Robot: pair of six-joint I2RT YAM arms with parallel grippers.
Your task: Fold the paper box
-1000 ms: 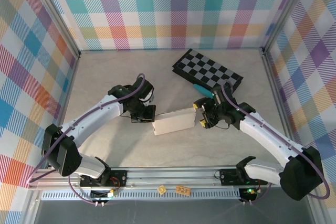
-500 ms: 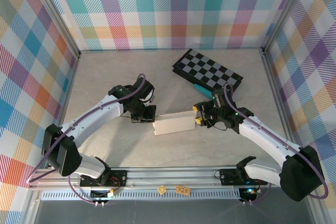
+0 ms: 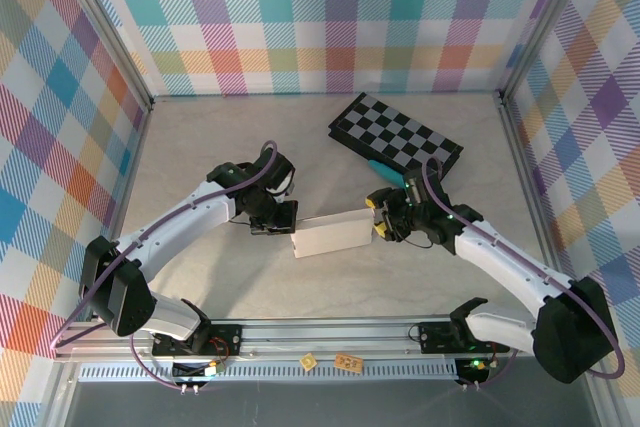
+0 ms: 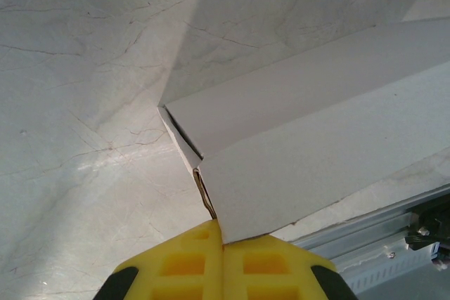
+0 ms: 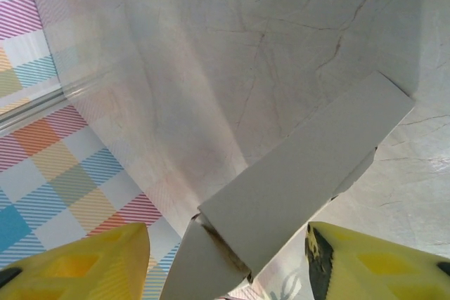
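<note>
Top external view, left to right: the pale marbled tabletop (image 3: 200,137) is seen bare on the left. The left pincer (image 3: 285,227) is set against the left end of the paper box (image 3: 330,232). The paper box, white and shallow, is held up by the left pincer over the middle of the tabletop with its long side running left to right, slightly skewed. The right pincer (image 3: 377,217) is placed at the box's right end, with yellow fingers (image 3: 371,201) spread to either side of that end. A black-and-grey checkered board (image 3: 395,137) is lying further back on the right, apart from the box. A teal object (image 3: 385,171) is seen at its near edge, just behind the right pincer

Left wrist view: the left pincer (image 4: 222,254) is clamped shut on a thin cardboard edge of the paper box (image 4: 316,145), with the sheet nipped between the yellow pads (image 4: 176,265). A small gap is seen at the box corner

Right wrist view: the right pincer (image 5: 225,268) is open, fingers (image 5: 77,258) wide apart, and the end of the paper box (image 5: 302,180) is seen between them. Contact with either finger cannot be told
</note>
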